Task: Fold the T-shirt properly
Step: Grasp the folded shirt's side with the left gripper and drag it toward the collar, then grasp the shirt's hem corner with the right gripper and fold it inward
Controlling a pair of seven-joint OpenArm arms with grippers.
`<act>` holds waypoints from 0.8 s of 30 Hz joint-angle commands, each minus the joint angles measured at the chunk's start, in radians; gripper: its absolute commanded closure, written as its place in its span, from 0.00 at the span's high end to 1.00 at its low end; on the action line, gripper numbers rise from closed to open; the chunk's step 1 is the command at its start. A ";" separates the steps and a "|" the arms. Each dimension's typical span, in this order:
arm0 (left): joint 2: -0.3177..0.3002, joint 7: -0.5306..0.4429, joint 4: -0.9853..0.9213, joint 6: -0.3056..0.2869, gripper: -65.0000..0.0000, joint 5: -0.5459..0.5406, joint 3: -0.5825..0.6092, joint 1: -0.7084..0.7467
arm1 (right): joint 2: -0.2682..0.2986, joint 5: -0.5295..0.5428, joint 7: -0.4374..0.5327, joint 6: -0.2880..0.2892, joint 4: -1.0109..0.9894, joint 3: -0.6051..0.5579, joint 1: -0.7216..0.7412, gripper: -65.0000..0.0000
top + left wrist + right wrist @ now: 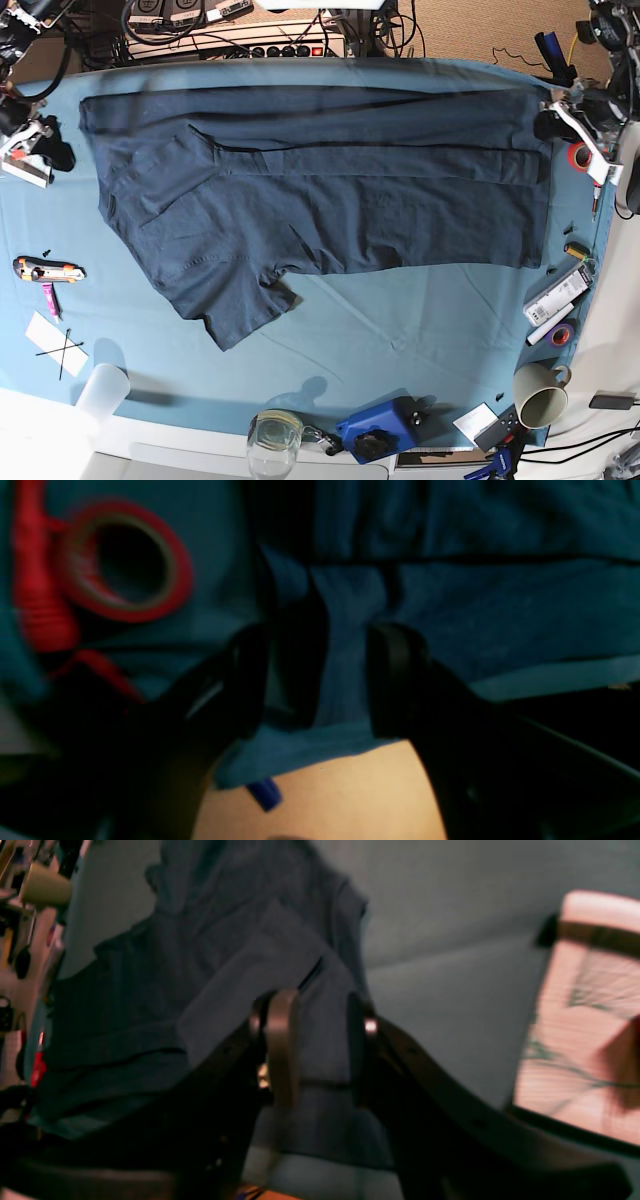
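We see the large dark navy-blue cotton T-shirt (310, 200) spread across the teal-clothed worktop (400, 340), its far long edge folded over. Our left pincer (320, 680) and right pincer (315, 1050) each hover part open above its cloth at opposite ends.

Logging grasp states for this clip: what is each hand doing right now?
Left hand: part open above the T-shirt, holding nothing.
Right hand: part open above the T-shirt, nothing between its fingers.

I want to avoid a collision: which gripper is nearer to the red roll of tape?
Left. The left gripper sits just beside the red roll of tape; the right gripper is across the dark navy-blue T-shirt.
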 commanded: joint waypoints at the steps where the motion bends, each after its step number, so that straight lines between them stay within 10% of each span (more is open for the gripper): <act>1: -0.019 -0.026 0.031 0.003 0.50 -0.008 -0.023 0.006 | 0.033 0.026 0.017 0.002 0.019 0.018 0.005 0.26; 13: -0.019 -0.116 0.088 0.002 0.50 -0.013 -0.041 -0.016 | 0.058 0.017 0.017 0.002 0.019 0.086 0.187 0.26; 24: -0.019 -0.169 0.080 0.002 0.49 -0.011 -0.037 -0.101 | 0.129 -0.380 0.045 0.002 0.018 -0.323 0.382 0.37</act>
